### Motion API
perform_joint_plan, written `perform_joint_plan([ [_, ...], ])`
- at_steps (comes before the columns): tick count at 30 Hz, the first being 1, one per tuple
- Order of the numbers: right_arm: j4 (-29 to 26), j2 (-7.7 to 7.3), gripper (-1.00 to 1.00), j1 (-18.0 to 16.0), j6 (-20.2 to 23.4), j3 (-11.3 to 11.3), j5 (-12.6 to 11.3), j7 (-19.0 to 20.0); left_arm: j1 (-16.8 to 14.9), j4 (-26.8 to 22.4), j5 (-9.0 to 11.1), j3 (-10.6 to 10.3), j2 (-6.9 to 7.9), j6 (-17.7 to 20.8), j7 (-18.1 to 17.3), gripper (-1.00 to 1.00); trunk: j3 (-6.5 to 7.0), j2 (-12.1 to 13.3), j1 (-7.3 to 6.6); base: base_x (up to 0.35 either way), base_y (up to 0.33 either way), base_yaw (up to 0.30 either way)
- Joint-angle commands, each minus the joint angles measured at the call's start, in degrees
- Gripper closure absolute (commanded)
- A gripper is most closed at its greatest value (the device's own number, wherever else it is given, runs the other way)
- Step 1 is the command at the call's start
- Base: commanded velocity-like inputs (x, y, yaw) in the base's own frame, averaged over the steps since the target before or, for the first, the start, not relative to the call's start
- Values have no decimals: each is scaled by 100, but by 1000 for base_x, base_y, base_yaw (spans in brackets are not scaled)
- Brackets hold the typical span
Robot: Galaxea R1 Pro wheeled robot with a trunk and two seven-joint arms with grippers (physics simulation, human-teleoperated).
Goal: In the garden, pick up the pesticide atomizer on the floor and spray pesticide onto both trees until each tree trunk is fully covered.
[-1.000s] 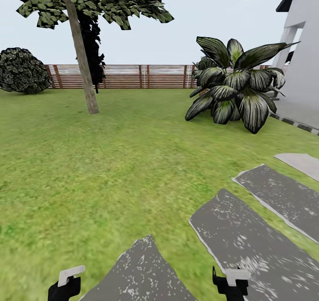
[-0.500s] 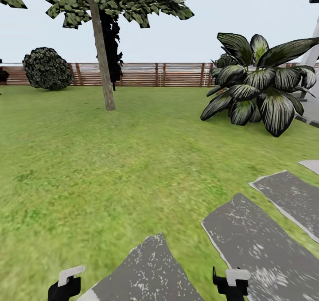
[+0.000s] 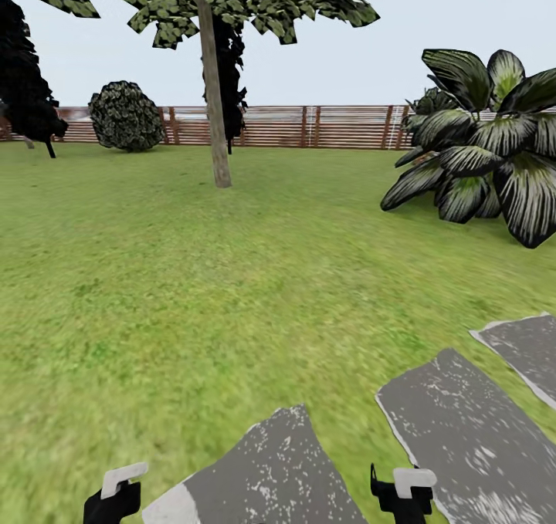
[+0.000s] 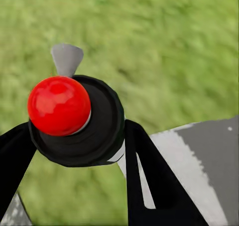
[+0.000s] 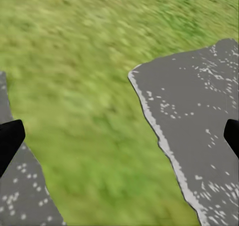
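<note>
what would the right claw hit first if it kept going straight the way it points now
Probably the grass floor: the right claw looks open and empty, aimed at a strip of lawn between two grey stepping stones. Depth is unclear.

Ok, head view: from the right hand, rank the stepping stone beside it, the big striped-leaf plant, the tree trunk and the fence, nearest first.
From the right hand:
1. Stepping stone, just ahead, right.
2. Striped-leaf plant, far right.
3. Tree trunk, mid-lawn, ahead and left.
4. Fence, along the lawn's far edge.

Glossy red ball (image 4: 59,105) (plastic-looking), rough speckled stepping stones (image 3: 471,431), slatted wooden fence (image 3: 309,126).
</note>
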Motion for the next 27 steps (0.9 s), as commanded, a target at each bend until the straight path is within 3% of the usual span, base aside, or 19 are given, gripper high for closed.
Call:
perform_joint_plan([
  [1, 0, 0, -100, 0, 1, 1, 1, 0, 1, 0, 0, 1, 0, 1, 0, 100, -4, 0, 0, 0, 0, 268],
  [16, -8, 0, -100, 0, 3, 1, -7, -18, 1, 0, 7, -2, 0, -3, 0, 100, -62, 0, 0, 1, 0, 269],
  [22, -9, -7, -100, 0, 3, -7, -6, -14, 3, 0, 17, 0, 0, -4, 0, 100, -78, 0, 0, 257, 0, 247],
  [27, -22, -20, -100, 0, 3, -19, -7, -3, 1, 0, 17, 1, 0, -4, 0, 100, -80, 0, 0, 330, 0, 51],
])
